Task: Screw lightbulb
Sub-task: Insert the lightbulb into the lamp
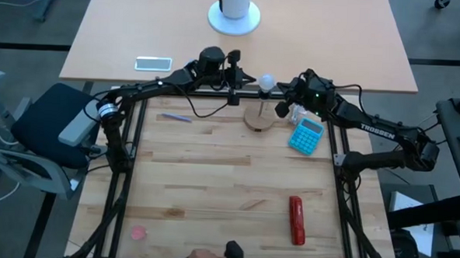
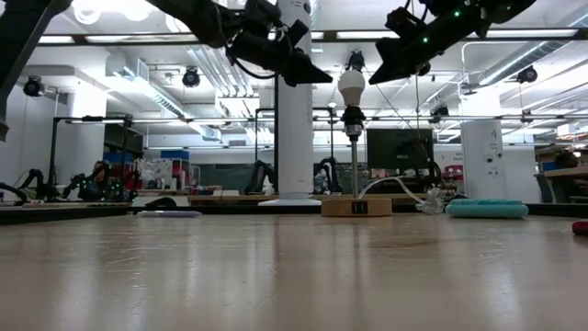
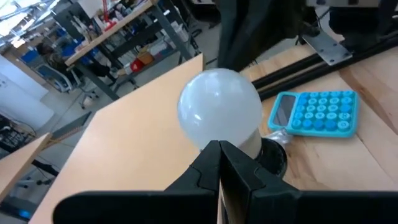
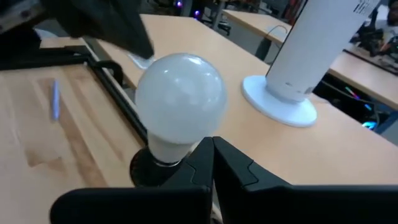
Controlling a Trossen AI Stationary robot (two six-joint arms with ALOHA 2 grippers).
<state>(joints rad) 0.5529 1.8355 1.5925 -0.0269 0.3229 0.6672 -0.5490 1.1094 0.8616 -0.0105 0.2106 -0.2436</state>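
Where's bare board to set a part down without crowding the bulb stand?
Free: the wide middle of the wooden board, between the blue pen and the red tool. Crowded: the far edge, where both shut grippers, left gripper and right gripper, flank the lightbulb on its round base, with the blue calculator beside.

The one word that reads clearly is "TROSSEN", in white capitals along the dark forearm of the right robot arm (image 1: 374, 127), seen from above. The light-blue plastic calculator (image 3: 316, 112) carries rows of blue keys — their marks, probably digits, are too small to make out.
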